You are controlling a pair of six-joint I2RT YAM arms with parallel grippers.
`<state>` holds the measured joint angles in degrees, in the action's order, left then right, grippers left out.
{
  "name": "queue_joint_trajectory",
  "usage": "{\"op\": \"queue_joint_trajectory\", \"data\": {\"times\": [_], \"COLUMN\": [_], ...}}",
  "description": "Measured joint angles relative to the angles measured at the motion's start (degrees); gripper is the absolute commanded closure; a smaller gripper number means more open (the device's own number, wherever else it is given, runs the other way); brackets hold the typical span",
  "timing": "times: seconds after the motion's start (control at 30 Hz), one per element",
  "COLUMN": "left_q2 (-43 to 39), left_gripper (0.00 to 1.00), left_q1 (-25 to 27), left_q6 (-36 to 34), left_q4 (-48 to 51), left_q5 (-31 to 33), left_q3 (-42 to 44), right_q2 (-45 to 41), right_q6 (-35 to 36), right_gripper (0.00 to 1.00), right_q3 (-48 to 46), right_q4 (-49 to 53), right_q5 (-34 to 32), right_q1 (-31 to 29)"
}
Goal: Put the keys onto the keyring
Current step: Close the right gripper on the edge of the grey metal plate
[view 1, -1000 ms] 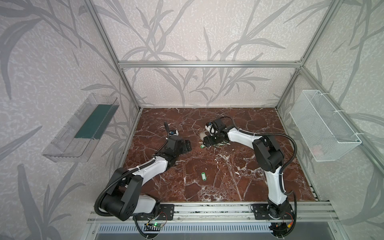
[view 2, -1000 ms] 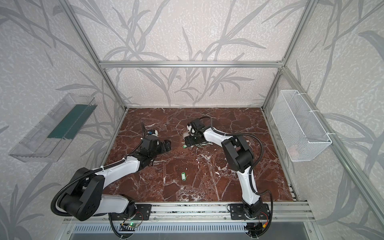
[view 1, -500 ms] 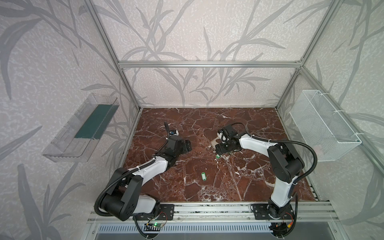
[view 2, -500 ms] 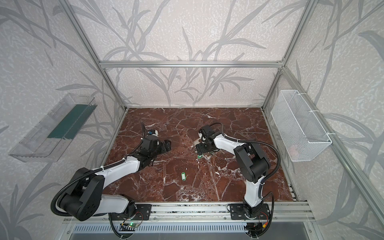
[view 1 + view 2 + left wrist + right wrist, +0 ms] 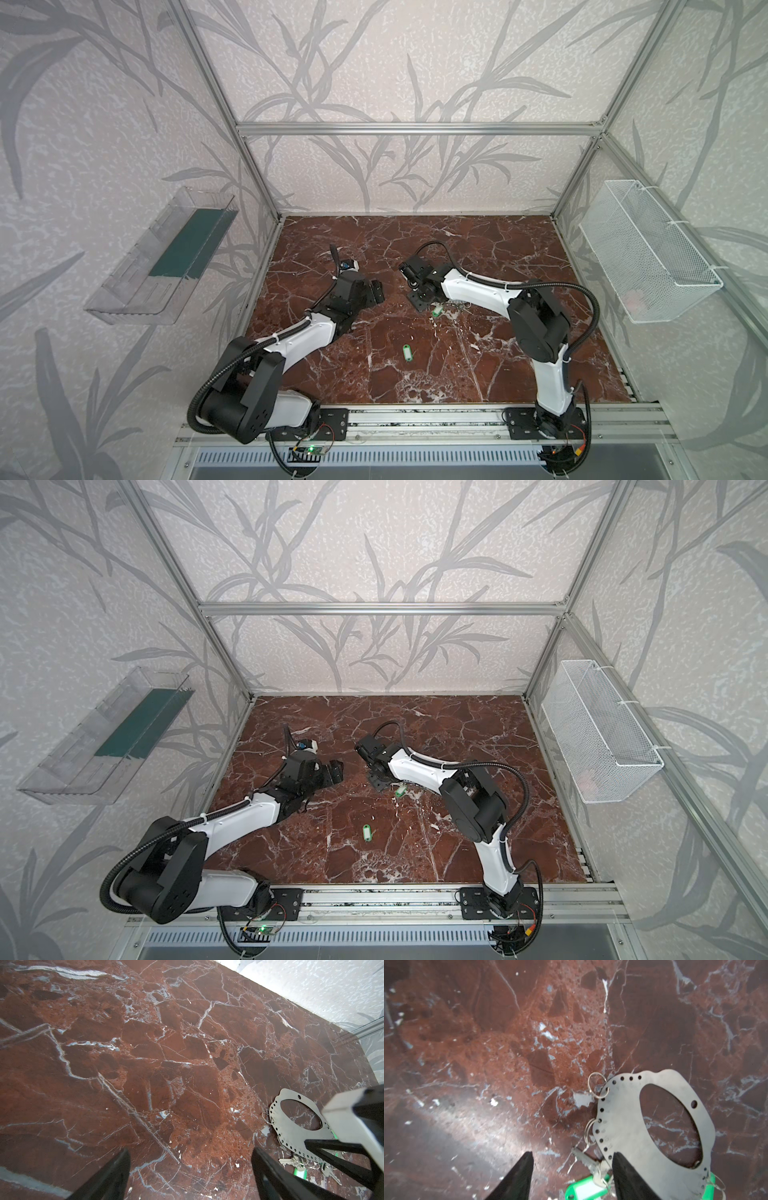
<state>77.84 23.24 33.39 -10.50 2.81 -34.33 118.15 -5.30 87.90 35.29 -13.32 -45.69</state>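
The right pincer is spread above the surface, one finger overlapping the rim of the keyring, which rests on it. A key with its green tag lies at that rim, beside the same finger. The left pincer, spread wide, stands near the keyring without touching it. A second key lies alone, well apart from both pincers. On the left wall a clear tray holds a dark green sheet; the wire basket on the right wall holds something pale, too blurred to name.
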Motion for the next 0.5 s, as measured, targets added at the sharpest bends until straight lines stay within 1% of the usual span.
{"op": "queue_joint_trajectory", "data": {"times": [0.07,0.13,0.23,0.37,0.43,0.5], "left_q2": [-0.22,-0.48,-0.66,-0.66,-0.66,-0.66], "left_gripper": [0.09,0.09,0.09,0.09,0.09,0.09], "left_q1": [0.02,0.02,0.02,0.02,0.04,0.07], "left_q6": [-0.2,-0.28,-0.31,-0.37,-0.37,-0.37], "left_q4": [0.0,0.0,0.0,0.0,0.0,0.0], "left_q5": [0.02,0.02,0.0,-0.02,-0.04,-0.07], "left_q3": [0.0,0.0,0.0,0.0,0.0,0.0], "right_q2": [1.66,3.21,5.84,9.73,11.91,14.12], "right_q6": [0.02,0.46,1.11,3.32,4.68,5.88], "right_gripper": [0.41,0.46,0.5,0.53,0.58,0.59], "right_q3": [1.86,3.93,8.35,14.82,18.32,21.66], "right_q4": [1.44,2.64,4.52,6.82,8.39,10.05], "right_q5": [-0.44,-0.85,-1.57,-2.71,-3.39,-4.31], "right_q1": [0.0,0.04,0.07,0.26,0.26,0.26]}}
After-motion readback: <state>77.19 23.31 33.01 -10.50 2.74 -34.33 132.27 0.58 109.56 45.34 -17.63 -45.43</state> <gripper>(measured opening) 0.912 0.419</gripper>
